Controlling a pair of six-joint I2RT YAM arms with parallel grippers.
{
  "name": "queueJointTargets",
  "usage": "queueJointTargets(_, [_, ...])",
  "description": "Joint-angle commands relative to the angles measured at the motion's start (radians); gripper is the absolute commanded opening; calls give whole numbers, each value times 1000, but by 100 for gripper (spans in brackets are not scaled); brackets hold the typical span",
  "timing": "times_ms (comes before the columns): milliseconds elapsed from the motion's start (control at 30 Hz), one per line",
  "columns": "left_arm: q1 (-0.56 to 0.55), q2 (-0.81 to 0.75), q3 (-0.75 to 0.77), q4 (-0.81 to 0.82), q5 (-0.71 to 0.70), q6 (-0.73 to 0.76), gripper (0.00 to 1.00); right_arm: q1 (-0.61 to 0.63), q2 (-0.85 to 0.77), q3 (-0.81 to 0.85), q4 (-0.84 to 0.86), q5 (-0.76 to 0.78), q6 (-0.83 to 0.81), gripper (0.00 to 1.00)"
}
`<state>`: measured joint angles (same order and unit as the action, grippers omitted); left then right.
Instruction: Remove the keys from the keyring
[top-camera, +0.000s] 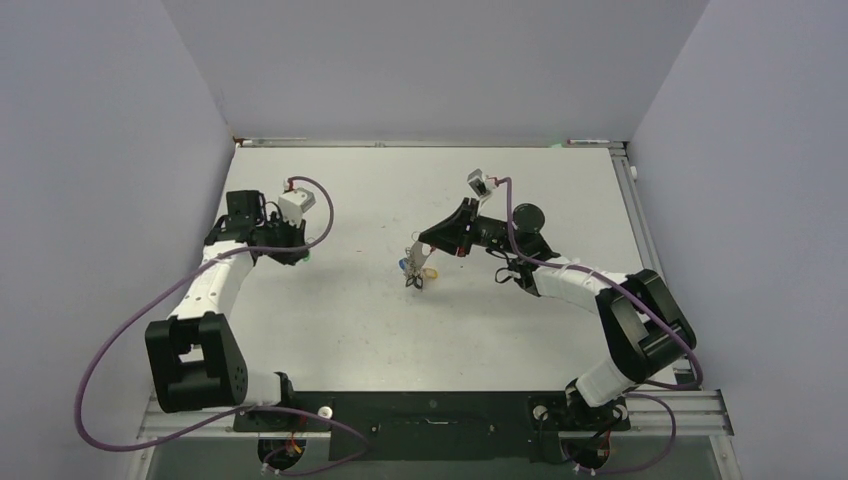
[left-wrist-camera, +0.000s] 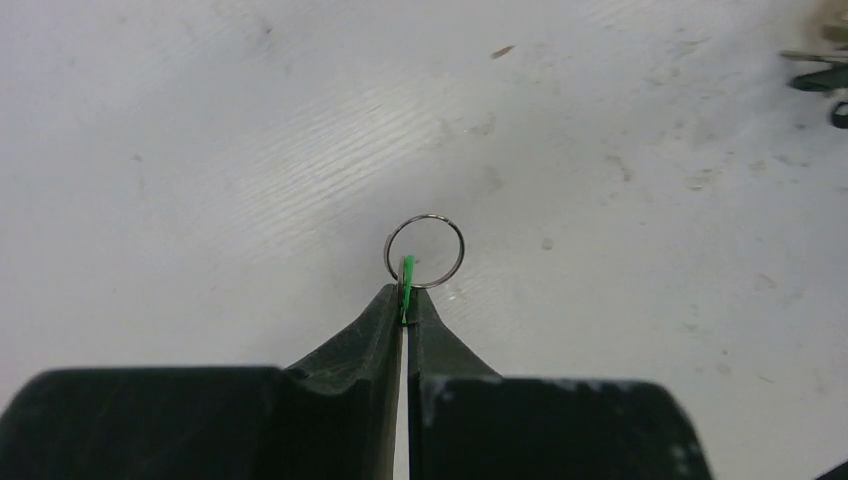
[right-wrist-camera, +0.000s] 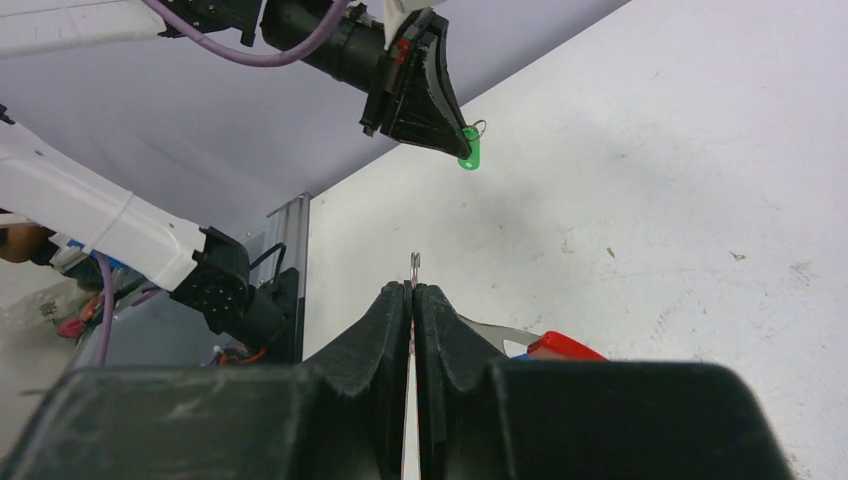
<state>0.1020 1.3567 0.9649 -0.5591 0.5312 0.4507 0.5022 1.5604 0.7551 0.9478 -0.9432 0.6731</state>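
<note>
My left gripper (top-camera: 297, 254) is shut on the green key (left-wrist-camera: 406, 274), whose small wire ring (left-wrist-camera: 426, 216) sticks out past the fingertips (left-wrist-camera: 405, 292). It hangs above the table at the left, apart from the bunch. It also shows in the right wrist view (right-wrist-camera: 469, 156). My right gripper (top-camera: 412, 266) is shut at the table's middle on a thin metal edge of the keyring (right-wrist-camera: 500, 334). The keyring's grey crescent and red arc (right-wrist-camera: 565, 347) show beside the right finger. The other keys (top-camera: 418, 273), blue, yellow and black, hang below. The bunch also shows in the left wrist view (left-wrist-camera: 815, 75).
White table (top-camera: 350, 320) with grey walls on three sides. An aluminium rail (top-camera: 632, 200) runs along the right edge. Purple cables loop beside the left arm (top-camera: 110, 340).
</note>
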Motion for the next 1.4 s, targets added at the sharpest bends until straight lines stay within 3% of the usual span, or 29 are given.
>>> queueJointTargets(0, [20,61,45,60,-287,-36,0,-14,-63,4,2,-24,-65,5])
queueJointTargets(233, [52,262,171,-79,-381,-32,0,-14,-61,4,-25,-26,-102,5])
queueJointTargets(367, [134,430,266,-166,-319,-5,0,-14,-60,1,-27,-30,-106,5])
queueJointTargets(600, [146,553,301,-212,-228,31,2,-13,-57,0,-26,-29,-103,5])
queueJointTargets(733, [148,571,296,-198,-211,29,15,-13,-51,1,-17,-29,-91,5])
queueJointTargets(900, [148,530,293,-174,-236,18,41,-11,-41,4,-10,-28,-84,5])
queueJointTargets(1367, [97,261,312,-227,-147,4,70,-2,-20,6,10,-22,-69,5])
